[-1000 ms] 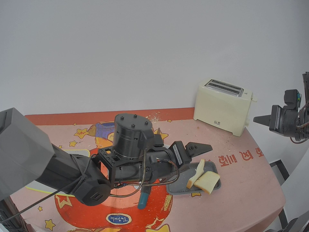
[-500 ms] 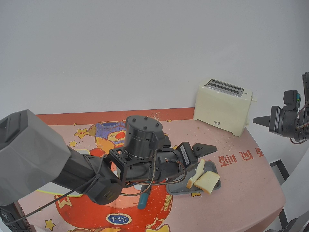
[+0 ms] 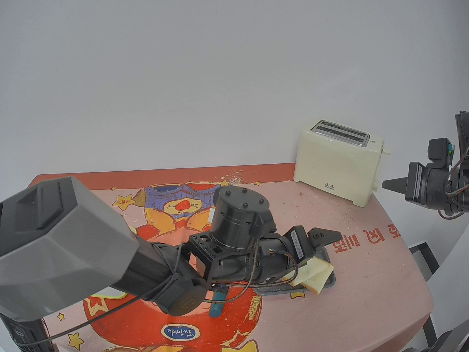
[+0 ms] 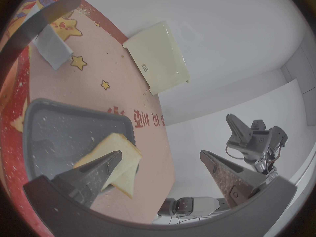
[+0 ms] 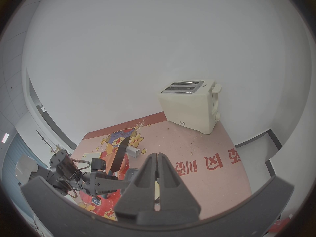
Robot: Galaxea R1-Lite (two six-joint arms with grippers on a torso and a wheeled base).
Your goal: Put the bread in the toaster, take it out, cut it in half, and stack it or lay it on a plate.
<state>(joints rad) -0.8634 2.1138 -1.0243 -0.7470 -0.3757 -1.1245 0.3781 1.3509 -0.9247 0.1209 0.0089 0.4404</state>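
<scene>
On the tabletop (image 3: 371,270) the toaster (image 3: 337,160) stands far right, no bread showing in its slots. The grey plate (image 4: 59,139) carries two bread halves (image 4: 126,155), overlapping at its right rim, so the step in hand looks like the final arranging. The left pincer (image 4: 161,153) gapes wide and grips nothing, with one finger over the bread. Next it probably needs to press the upper half down flat. The right pincer (image 5: 157,155) is closed and empty, beyond the right edge.

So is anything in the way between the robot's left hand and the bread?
No, nothing that shows. The open left hand is right at the bread, which lies on the grey tray.
</scene>
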